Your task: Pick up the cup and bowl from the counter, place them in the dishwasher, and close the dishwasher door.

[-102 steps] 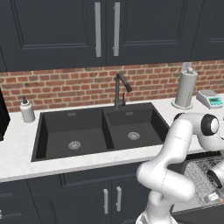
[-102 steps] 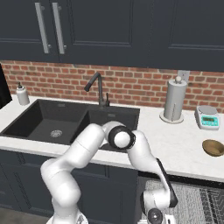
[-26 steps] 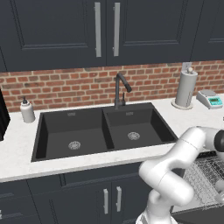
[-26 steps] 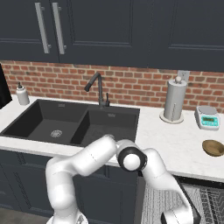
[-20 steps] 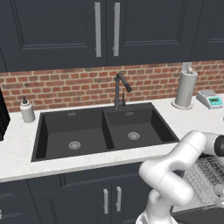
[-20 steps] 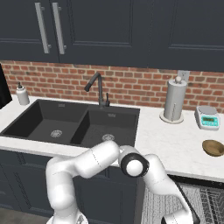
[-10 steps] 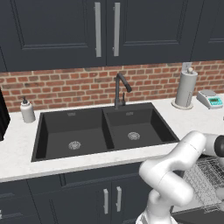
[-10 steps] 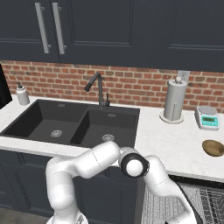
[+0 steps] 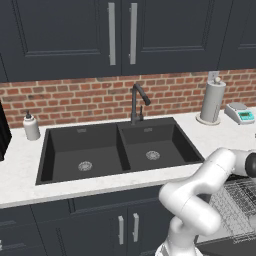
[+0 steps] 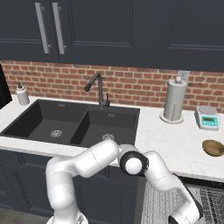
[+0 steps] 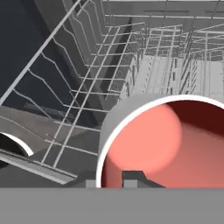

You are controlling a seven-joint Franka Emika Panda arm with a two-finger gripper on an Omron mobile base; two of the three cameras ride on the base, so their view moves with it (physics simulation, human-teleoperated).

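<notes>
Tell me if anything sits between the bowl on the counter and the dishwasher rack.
Nothing visible does. The bowl sits alone on the counter just above the open rack; the cup is already down in the rack.

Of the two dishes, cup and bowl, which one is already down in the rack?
The cup, grey outside and red inside, sits among the rack wires right at the gripper. The brown bowl is on the counter by the scale.

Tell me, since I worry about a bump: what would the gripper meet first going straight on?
Most likely the red inside of the cup directly ahead of the gripper, in the dishwasher's wire rack; depth is unclear.
</notes>
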